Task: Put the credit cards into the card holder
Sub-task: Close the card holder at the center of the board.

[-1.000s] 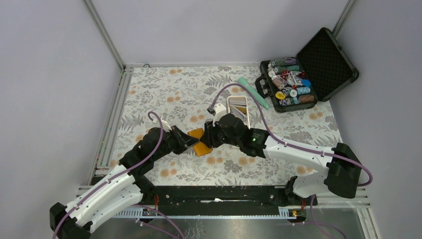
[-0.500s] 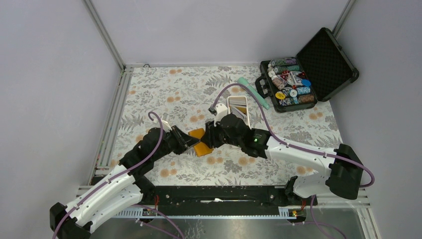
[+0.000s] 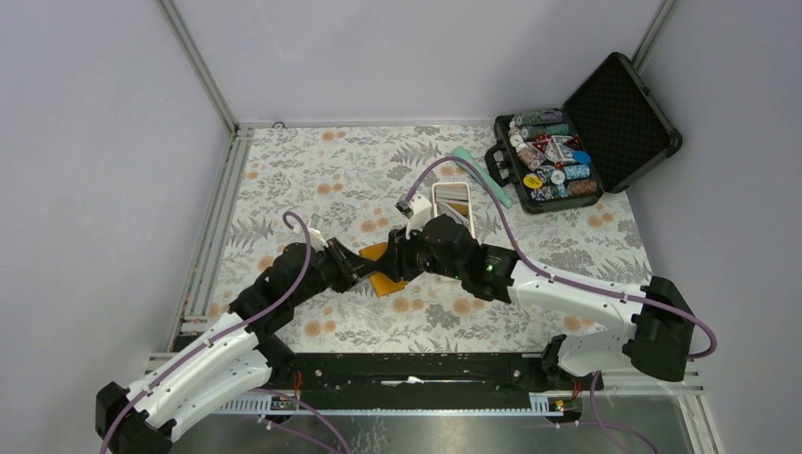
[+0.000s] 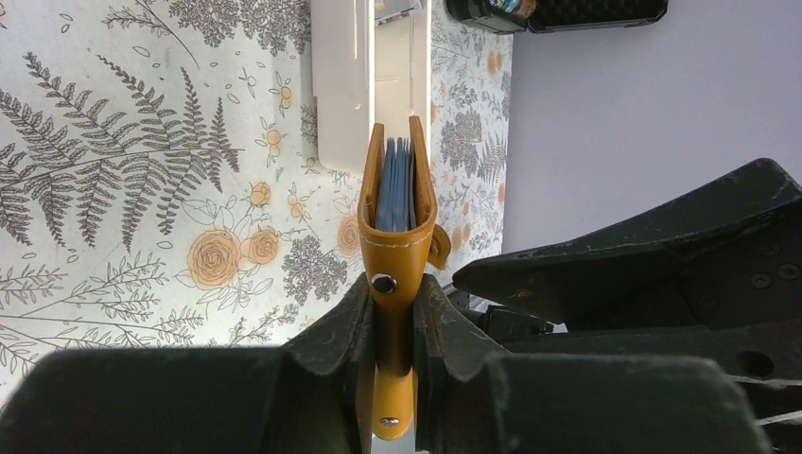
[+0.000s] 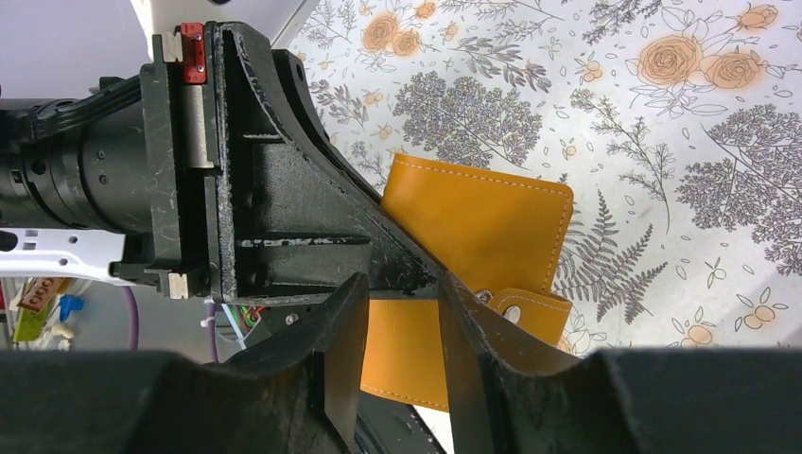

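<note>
left fingers (image 4: 333, 333) pinching card holder (image 4: 398, 248) | right fingers (image 5: 333, 352) astride its cover, grip unclear

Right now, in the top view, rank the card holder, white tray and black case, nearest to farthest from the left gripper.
1. card holder: clamped in the left gripper.
2. white tray: farther back, right.
3. black case: far right corner.

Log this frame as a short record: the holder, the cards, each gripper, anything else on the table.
card holder: orange, standing on edge, slightly open, blue pockets showing
left gripper: shut on the card holder near its snap
right gripper: jaws partly apart at the holder, grip unclear
credit cards: seemingly lying in the white tray
elsewhere: open poker chip case, far right
</note>
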`<state>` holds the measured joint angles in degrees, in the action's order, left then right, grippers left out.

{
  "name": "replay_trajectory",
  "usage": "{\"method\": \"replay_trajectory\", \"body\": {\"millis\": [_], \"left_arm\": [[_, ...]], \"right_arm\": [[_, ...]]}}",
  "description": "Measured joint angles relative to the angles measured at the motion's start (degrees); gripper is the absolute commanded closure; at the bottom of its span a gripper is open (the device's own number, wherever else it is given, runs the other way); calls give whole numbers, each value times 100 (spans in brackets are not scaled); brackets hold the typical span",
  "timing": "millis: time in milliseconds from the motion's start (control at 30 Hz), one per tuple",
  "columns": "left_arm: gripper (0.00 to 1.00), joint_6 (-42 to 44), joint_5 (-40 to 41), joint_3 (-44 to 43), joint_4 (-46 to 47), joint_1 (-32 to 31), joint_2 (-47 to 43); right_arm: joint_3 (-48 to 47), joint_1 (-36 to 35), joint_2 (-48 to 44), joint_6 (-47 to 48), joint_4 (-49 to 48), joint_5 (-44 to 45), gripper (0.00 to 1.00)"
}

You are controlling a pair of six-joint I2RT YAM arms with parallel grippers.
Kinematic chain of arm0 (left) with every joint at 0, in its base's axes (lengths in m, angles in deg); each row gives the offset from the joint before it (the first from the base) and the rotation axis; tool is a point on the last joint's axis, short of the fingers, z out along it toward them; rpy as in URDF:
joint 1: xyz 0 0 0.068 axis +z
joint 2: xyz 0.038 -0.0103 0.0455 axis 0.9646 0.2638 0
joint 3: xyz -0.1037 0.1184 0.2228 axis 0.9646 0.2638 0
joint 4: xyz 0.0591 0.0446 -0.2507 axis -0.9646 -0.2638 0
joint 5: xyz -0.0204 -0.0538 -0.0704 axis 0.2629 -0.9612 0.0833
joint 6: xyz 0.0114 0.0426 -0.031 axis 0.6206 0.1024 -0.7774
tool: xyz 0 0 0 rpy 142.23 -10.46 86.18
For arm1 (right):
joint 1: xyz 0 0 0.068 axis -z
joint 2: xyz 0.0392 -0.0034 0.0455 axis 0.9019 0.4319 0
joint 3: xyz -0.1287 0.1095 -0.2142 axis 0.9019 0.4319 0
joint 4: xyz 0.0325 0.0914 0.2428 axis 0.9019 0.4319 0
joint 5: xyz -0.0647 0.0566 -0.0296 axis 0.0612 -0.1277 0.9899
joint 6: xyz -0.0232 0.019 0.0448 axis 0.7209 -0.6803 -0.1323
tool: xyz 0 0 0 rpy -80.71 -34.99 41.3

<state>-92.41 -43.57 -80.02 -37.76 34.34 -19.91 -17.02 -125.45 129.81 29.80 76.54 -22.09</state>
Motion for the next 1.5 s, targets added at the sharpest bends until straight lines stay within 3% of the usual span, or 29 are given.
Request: {"method": "replay_trajectory", "body": {"millis": [167, 367, 533, 667, 867, 1167, 1500], "left_arm": [[100, 2, 4, 74, 120, 0, -13], [100, 63, -70, 479, 509, 24, -221], [100, 205, -481, 846, 1086, 195, -535], [100, 337, -975, 866, 1589, 334, -719], [100, 413, -1744, 866, 2308, 479, -1045], [100, 304, -2260, 841, 2643, 498, -1145], [100, -7, -2326, 841, 2909, 498, -1128]], "right_arm": [[0, -2, -37, -9, 24, 22, 54], [-28, 26, -514, 131, 407, 393, 31], [-7, 627, -1073, 236, 643, 96, 23], [341, 1661, -1574, 61, 396, -778, 23], [1268, 2417, -1947, -815, -658, -2577, 24], [2061, 2490, -1700, -2494, -2872, -4199, 30], [2068, 2468, -1440, -2820, -3471, -4544, 38]]}}
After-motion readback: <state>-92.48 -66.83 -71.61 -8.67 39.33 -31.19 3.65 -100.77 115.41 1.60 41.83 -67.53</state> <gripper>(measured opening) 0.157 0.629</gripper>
